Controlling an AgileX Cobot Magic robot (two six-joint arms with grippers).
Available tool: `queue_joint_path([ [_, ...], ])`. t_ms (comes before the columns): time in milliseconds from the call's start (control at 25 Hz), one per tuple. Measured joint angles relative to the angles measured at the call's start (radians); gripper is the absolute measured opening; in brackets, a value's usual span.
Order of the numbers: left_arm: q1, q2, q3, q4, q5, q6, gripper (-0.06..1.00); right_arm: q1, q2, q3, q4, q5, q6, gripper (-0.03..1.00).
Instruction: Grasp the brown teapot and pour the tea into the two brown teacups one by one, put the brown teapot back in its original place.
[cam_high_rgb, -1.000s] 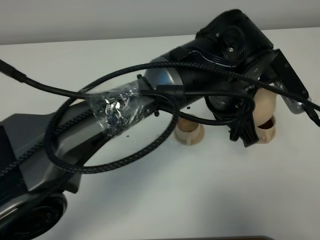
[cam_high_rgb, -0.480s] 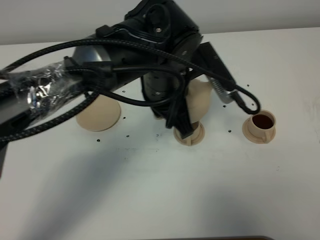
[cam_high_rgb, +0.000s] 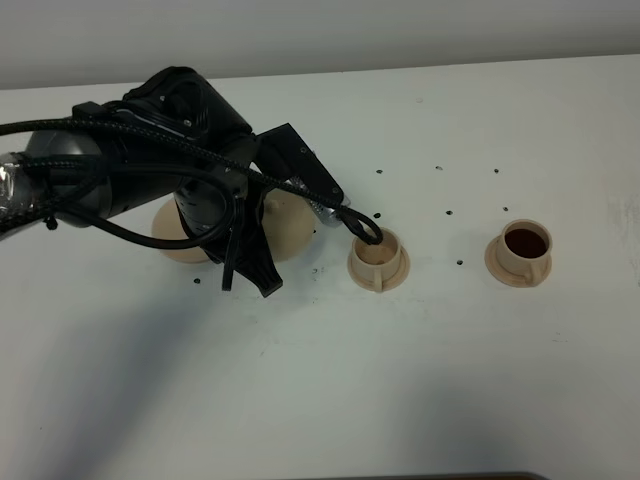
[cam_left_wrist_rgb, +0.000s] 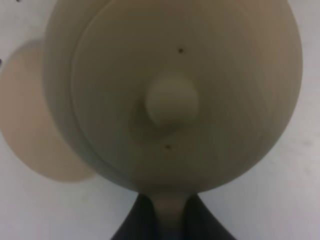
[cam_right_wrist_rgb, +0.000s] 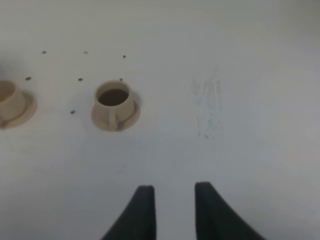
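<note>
Left gripper (cam_left_wrist_rgb: 169, 220): clamped on brown teapot (cam_high_rgb: 285, 225) handle, carrying it above its saucer (cam_high_rgb: 180, 240) for return.
Right gripper (cam_right_wrist_rgb: 172, 210): narrow, empty, idle.

Mostly hidden in the high view: teapot (cam_high_rgb: 288, 226), covered by the black arm (cam_high_rgb: 150, 170) and its cables, only one pale flank showing; spout and handle not visible there. Large saucer (cam_high_rgb: 178, 240) likewise half covered, only its edge showing. Left gripper (cam_left_wrist_rgb: 170, 220) cut off by the wrist picture's edge, only two dark fingertips visible, pinched on a tan strip, probably the handle. Teapot in that view blurred, rim cropped. Right gripper (cam_right_wrist_rgb: 174, 210) cropped too, tips only. Left cup (cam_right_wrist_rgb: 11, 104) cut by the picture's edge; contents unclear.
</note>
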Motion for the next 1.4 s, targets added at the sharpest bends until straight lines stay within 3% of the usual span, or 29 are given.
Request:
queue_joint_path([
  [200, 0.004, 0.037, 0.045, 0.191, -0.158, 0.000, 0.13, 0.000, 0.000, 0.000, 0.000, 0.000, 0.000, 0.19],
  [480, -0.006, 0.121, 0.051, 0.363, -0.247, 0.049, 0.13, 0.000, 0.000, 0.000, 0.000, 0.000, 0.000, 0.19],
  [920, -0.088, 0.131, 0.053, 0.658, -0.292, 0.092, 0.13, 0.000, 0.000, 0.000, 0.000, 0.000, 0.000, 0.19],
  [1240, -0.150, 0.165, 0.053, 0.820, -0.228, 0.094, 0.13, 0.000, 0.000, 0.000, 0.000, 0.000, 0.000, 0.19],
  [1400, -0.155, 0.169, 0.053, 0.860, -0.213, 0.094, 0.13, 0.000, 0.000, 0.000, 0.000, 0.000, 0.000, 0.19],
])
